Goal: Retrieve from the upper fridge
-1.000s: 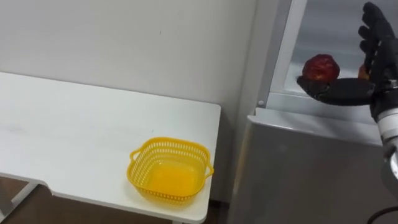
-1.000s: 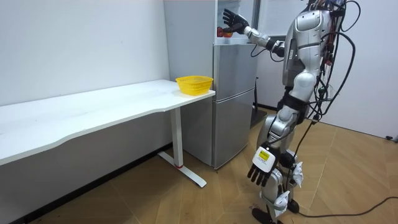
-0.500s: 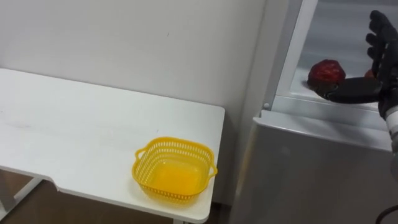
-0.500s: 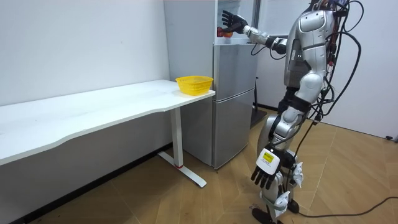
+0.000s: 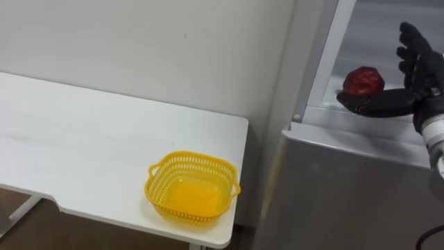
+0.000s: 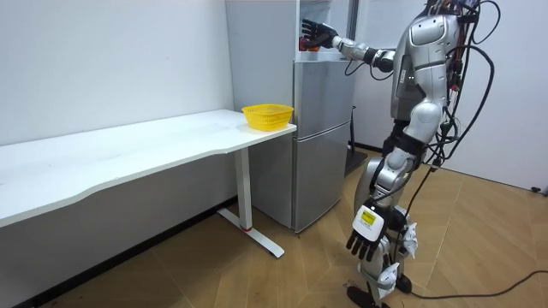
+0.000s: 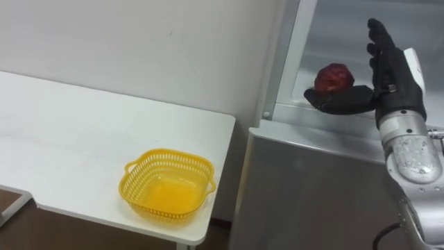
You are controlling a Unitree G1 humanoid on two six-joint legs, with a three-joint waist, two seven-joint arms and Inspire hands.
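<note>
One red fruit [image 5: 363, 80], one yellow basket [image 5: 194, 165]

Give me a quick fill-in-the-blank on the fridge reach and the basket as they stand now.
1. The right hand is at the upper fridge with its fingers ____.
2. The fruit beside its thumb is ____ in colour.
3. The yellow basket stands on the white ____.
Missing words: open; red; table.

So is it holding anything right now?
Nothing yet. The right hand is open beside the red fruit in the upper fridge; the left hand hangs empty.
</note>
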